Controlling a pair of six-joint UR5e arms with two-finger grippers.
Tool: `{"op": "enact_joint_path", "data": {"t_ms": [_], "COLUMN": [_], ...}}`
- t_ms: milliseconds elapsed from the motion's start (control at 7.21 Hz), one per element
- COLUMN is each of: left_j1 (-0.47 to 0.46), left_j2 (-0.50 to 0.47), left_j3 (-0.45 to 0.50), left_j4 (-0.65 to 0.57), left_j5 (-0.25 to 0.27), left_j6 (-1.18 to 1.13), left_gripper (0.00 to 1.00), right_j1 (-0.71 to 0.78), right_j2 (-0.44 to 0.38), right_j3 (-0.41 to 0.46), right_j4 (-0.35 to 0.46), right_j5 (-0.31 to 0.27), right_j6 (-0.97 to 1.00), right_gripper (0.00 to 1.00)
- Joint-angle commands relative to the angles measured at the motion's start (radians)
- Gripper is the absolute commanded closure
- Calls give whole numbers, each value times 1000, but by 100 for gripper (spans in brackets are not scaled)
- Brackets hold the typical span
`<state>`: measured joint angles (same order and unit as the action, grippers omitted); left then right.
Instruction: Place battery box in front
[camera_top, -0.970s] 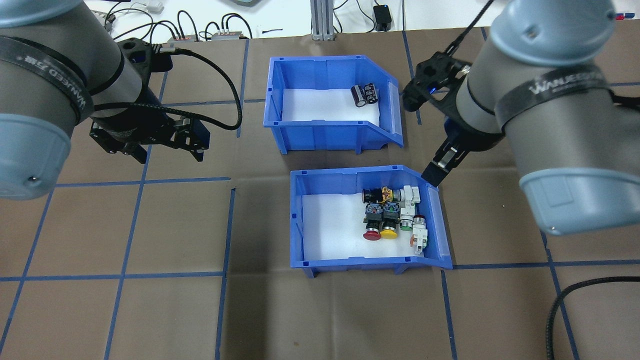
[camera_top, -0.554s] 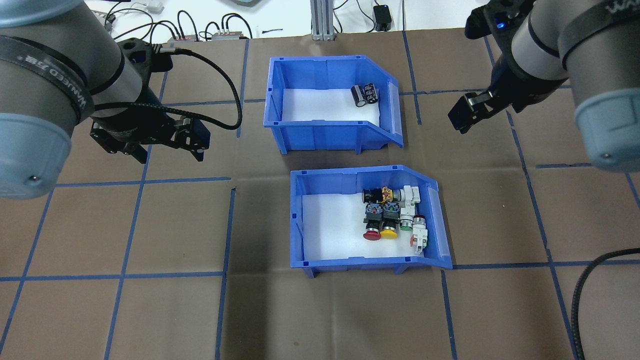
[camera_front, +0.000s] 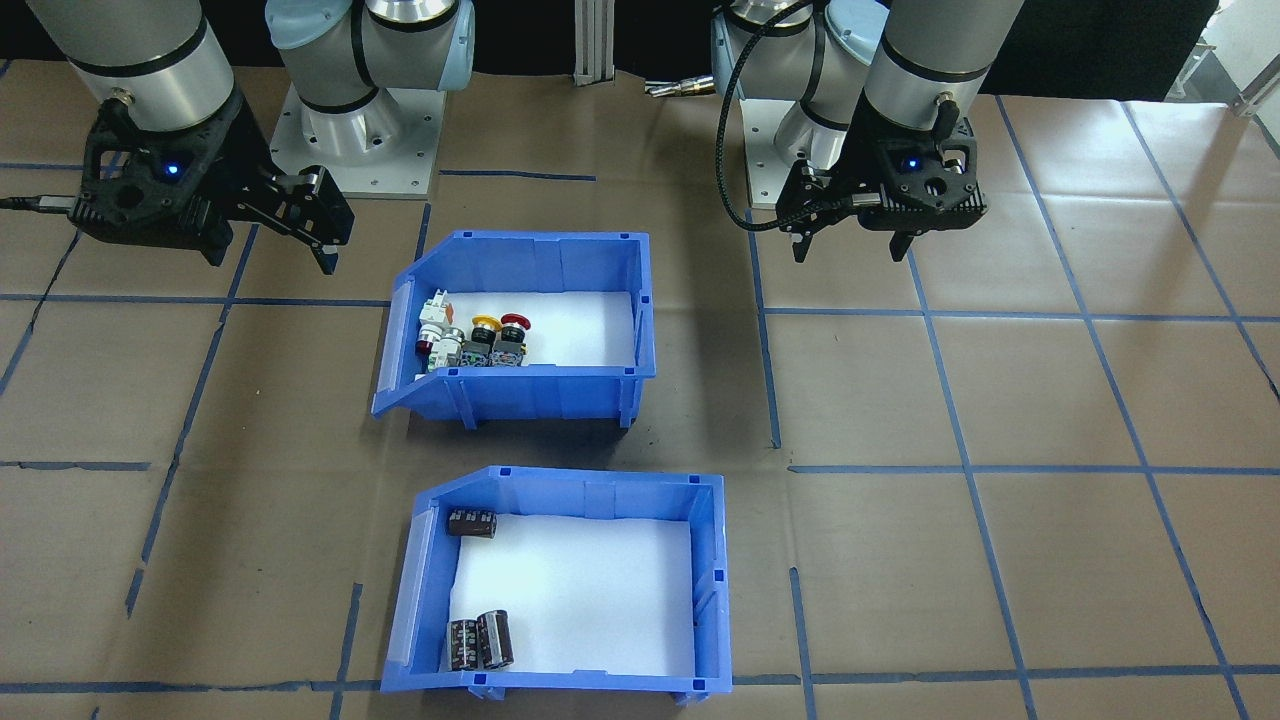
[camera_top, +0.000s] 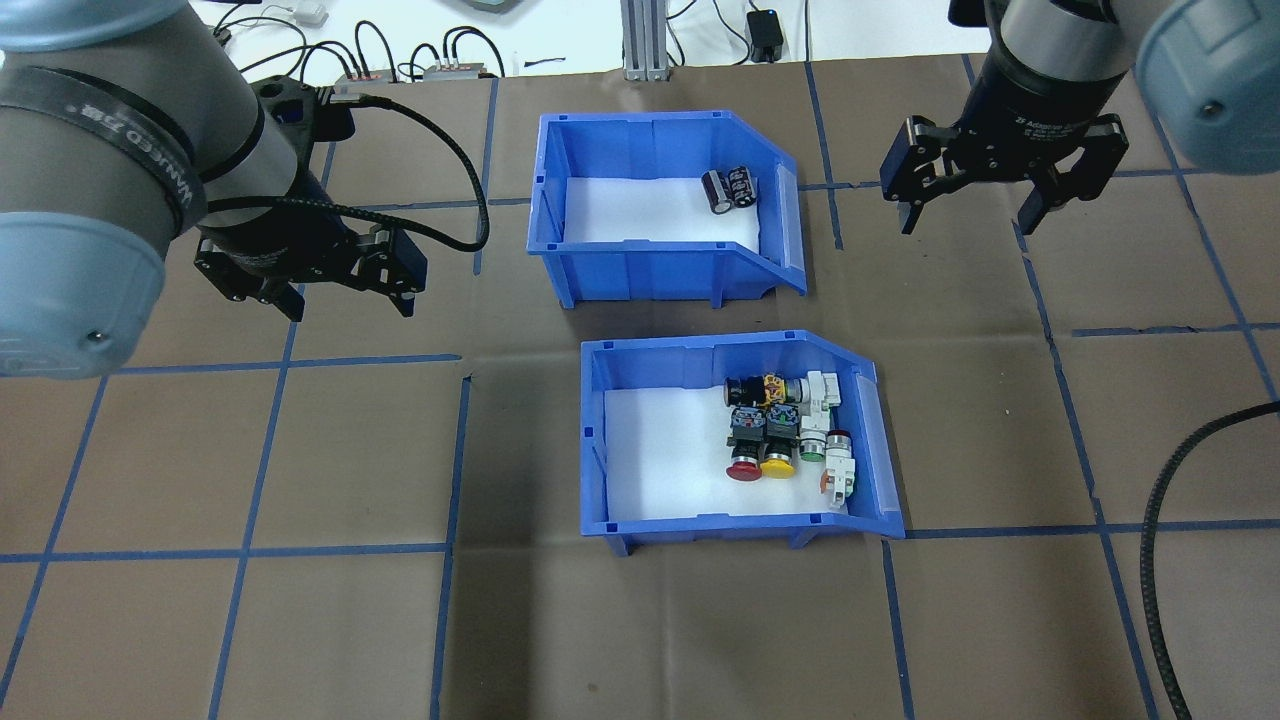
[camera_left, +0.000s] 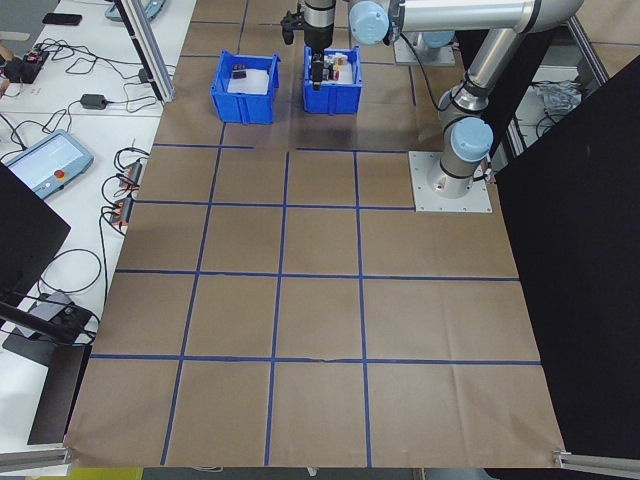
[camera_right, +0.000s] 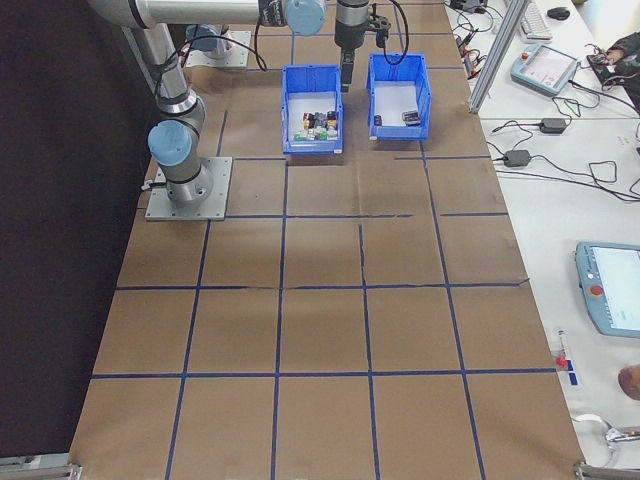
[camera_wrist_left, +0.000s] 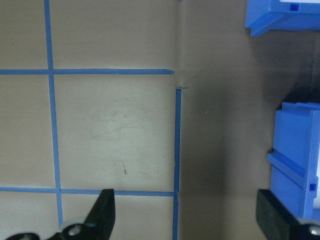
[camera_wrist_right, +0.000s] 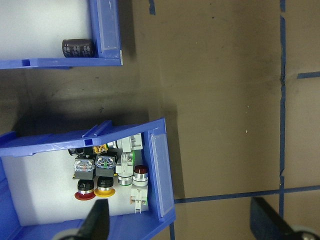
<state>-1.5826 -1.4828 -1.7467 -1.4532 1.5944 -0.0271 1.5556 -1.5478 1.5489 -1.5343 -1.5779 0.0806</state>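
Going left to right in the overhead view: the left gripper is hanging over bare brown paper, jaws spread wide, gripping nothing and touching nothing. Its wrist camera is showing just the taped grid plus blue bin corners off to one side.

Next over is the battery box, sitting on the far half of the table from the robot, with its long axis running across the table and the slanted-cut side facing the robot's right. Three dark cylinders are lying on its white foam. Just nearer the robot is the switch bin, same kind of bin, with the red and yellow buttons in it. The two bins are sitting close together but not touching.

Then the right gripper is hovering just beside the battery box's slanted end, fingers pointing down, also wide open and empty.

My read: the right arm is nearer, and the box is lying straight to its left, so I'd guess it takes the slanted end.
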Motion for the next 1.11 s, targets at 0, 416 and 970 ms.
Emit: {"op": "enact_joint_path", "data": {"t_ms": [0,416,970], "left_j1": [1,0,0], "left_j2": [-23,-21,-10], "left_j3": [21,16,1], "left_j4": [2,4,8], "left_j5": [2,1,1], "left_j6": [7,6,10], "left_gripper": [0,0,0], "right_j1": [6,6,6], "right_j2": [-3,0,-2], "right_j3": [16,31,31], "right_j4": [10,-3,-3], "right_j5": [1,-1,1], "right_j6": [25,15,18], "right_gripper": [0,0,0]}}
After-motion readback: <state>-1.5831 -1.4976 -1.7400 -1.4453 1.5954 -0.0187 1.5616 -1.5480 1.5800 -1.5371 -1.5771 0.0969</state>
